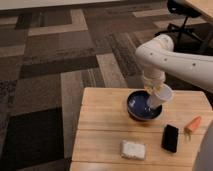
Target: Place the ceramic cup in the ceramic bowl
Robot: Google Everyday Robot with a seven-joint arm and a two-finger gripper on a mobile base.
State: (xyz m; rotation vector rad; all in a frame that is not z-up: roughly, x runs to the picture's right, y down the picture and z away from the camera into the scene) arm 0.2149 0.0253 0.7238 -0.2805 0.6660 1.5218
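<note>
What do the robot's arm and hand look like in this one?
The arm is glossy white, thick and rounded, with small dark dots along its shell. The hand, over the ceramic bowl gripping the ceramic cup, looks tan-beige. No cables visible.

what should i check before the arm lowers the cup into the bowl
1. Grip: the gripper, above the bowl's right side, is shut on the ceramic cup: ok.
2. Cup attitude: it hangs tilted, not upright: not ok.
3. Alignment: the cup sits over the right rim of the ceramic bowl, not its middle: not ok.
4. Bowl interior: the part in view holds nothing: ok.
5. Height of the cup above the bowl: cannot tell.
6. Neighbours: the black object, orange object and white block lie apart from the bowl: ok.
</note>
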